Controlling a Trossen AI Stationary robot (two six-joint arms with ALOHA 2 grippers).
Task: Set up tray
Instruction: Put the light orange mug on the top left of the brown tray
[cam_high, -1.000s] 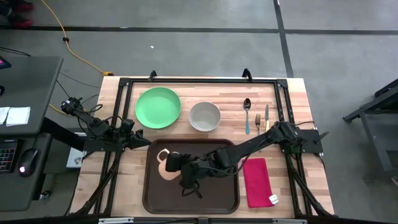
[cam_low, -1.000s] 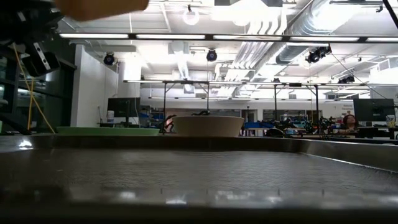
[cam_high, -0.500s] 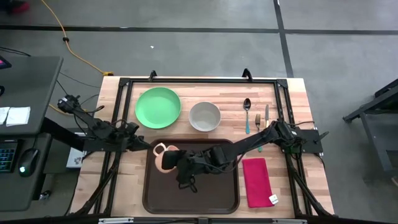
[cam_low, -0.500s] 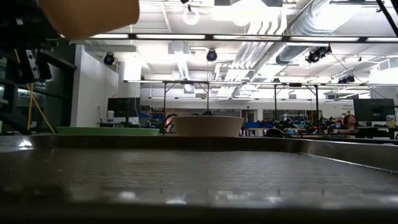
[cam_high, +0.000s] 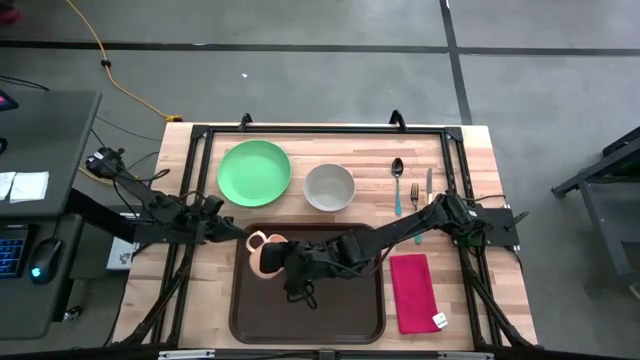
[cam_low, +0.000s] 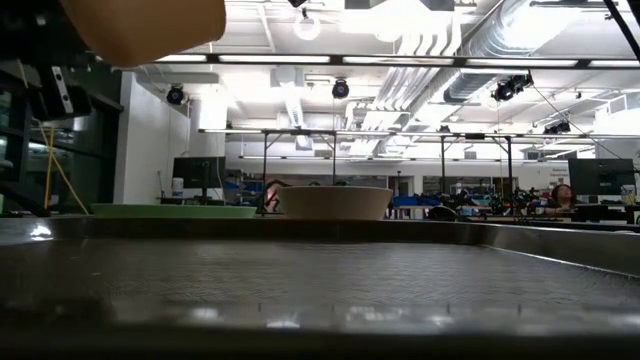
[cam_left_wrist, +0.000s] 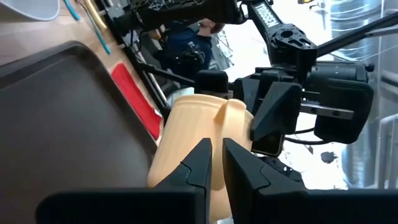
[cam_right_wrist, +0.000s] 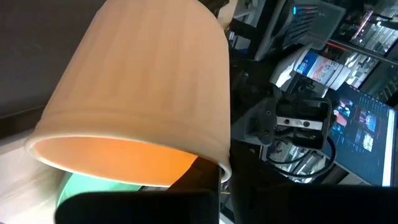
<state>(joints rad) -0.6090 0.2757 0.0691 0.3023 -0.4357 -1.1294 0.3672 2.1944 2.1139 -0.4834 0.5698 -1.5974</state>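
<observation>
Currently a tan cup (cam_high: 265, 255) is held over the tray's (cam_high: 352, 318) far-left corner by the closed right gripper (cam_high: 288, 264); plate (cam_high: 254, 172), bowl (cam_high: 329, 186), cutlery remain on the surface (cam_high: 215, 290).

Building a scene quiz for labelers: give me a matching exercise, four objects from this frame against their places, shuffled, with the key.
Column 1:
1. round green plastic plate
2. folded red cloth napkin
3. peach plastic mug with a handle
4. grey-white round bowl

Column 2:
A. on the wood table, right of the dark brown rectangular plastic tray
B. held over the tray's far left part by the right pincer
C. far left of the table, beyond the tray
D. beyond the tray, between the plate and the cutlery

Pairs: 1-C, 2-A, 3-B, 4-D
</observation>
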